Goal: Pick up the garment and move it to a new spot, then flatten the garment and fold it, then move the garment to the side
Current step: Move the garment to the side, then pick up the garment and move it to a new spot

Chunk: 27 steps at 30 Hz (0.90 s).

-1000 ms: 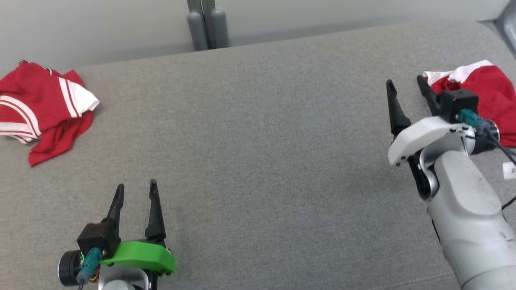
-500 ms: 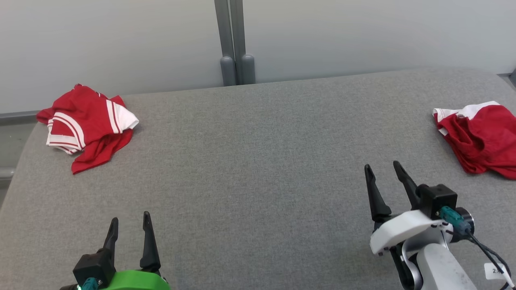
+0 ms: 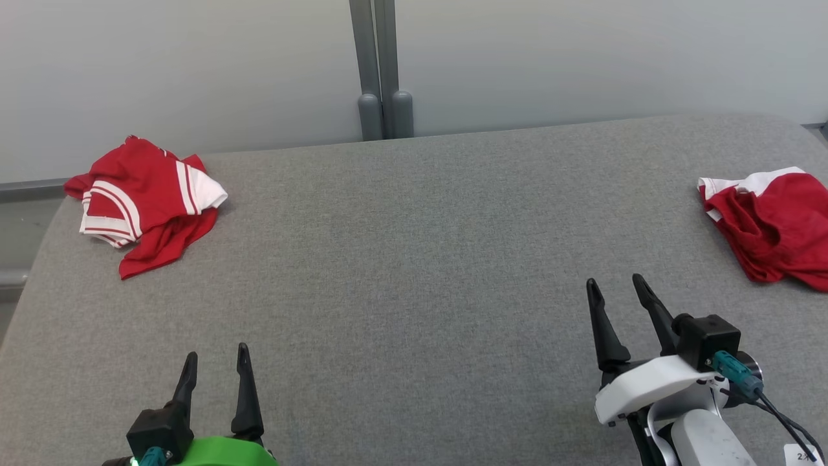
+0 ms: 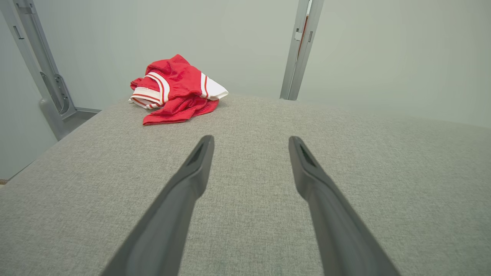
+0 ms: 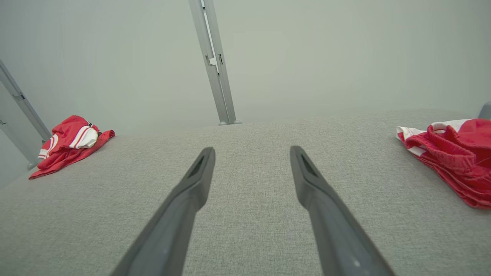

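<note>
The left tool point(image 3: 217, 353) and the right tool point(image 3: 614, 280) both stand at the near edge of the grey fabric-covered tabletop point(image 3: 414, 259), fingers pointing away from the robot. Each tool is spread wide and holds nothing; both wrist views show bare fabric between the fingers. Two red garments lie on the tabletop, the left one crumpled, the right one folded. The striped garment point(image 3: 145, 200), red with white bands, sits at the far left corner, well apart from the left tool. The plain garment point(image 3: 773, 226), red with a white edge, sits at the right border, partly cut off by the frame and nearer to the right tool than the other garment is to either tool. A grey post point(image 3: 381, 65) rises behind the far edge at the centre. The striped garment is not yet flattened or folded, and the step in hand is judged to be the first one: the pick-up. Which of the two garments is the target cannot be told from these views. The next move calls for one arm to reach to the chosen garment, lower the open fingers onto a raised fold, close on a single bunch of cloth, and lift it towards the bare centre area. A grip taken too shallow may slip off the loose fabric.
</note>
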{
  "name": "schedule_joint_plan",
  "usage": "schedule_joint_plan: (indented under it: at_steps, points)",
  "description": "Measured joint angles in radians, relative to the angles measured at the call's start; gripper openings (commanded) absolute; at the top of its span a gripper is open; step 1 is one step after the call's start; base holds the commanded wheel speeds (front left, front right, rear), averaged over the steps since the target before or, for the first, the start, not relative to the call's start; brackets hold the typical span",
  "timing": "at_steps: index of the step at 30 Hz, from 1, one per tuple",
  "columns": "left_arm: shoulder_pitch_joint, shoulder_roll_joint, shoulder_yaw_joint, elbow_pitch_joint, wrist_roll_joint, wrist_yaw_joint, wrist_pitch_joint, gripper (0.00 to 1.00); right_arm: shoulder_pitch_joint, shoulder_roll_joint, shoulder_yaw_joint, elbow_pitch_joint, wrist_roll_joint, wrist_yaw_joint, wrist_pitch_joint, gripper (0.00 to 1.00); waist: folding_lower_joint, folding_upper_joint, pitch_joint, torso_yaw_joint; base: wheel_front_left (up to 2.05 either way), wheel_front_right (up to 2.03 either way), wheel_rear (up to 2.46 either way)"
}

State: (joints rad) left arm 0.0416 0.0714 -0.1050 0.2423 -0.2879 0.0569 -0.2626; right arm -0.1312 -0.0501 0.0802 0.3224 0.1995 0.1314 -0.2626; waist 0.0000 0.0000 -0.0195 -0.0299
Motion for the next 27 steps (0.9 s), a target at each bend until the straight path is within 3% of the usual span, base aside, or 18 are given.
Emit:
schedule_joint_plan:
  at_steps: [13, 19, 27]
  points:
    - [-0.016, -0.008, -0.002, 0.001, 0.018, -0.015, -0.001, 1.00, 0.012, 0.000, -0.018, -0.008, -0.002, 0.000, 0.000, 1.00, 0.0000, 0.0000, 0.000, 0.031, 0.00, 0.00, 0.00]
    - [-0.025, -0.012, -0.013, -0.005, 0.026, -0.019, -0.001, 1.00, 0.023, 0.000, -0.042, -0.035, -0.019, 0.000, 0.000, 1.00, 0.0000, 0.0000, 0.001, 0.117, 0.00, 0.00, 0.00]
    - [-0.022, -0.006, -0.001, -0.016, 0.030, -0.016, -0.002, 1.00, 0.027, 0.000, -0.035, -0.049, -0.016, 0.000, 0.000, 1.00, 0.0000, 0.0000, 0.002, 0.292, 0.00, 0.00, 0.00]
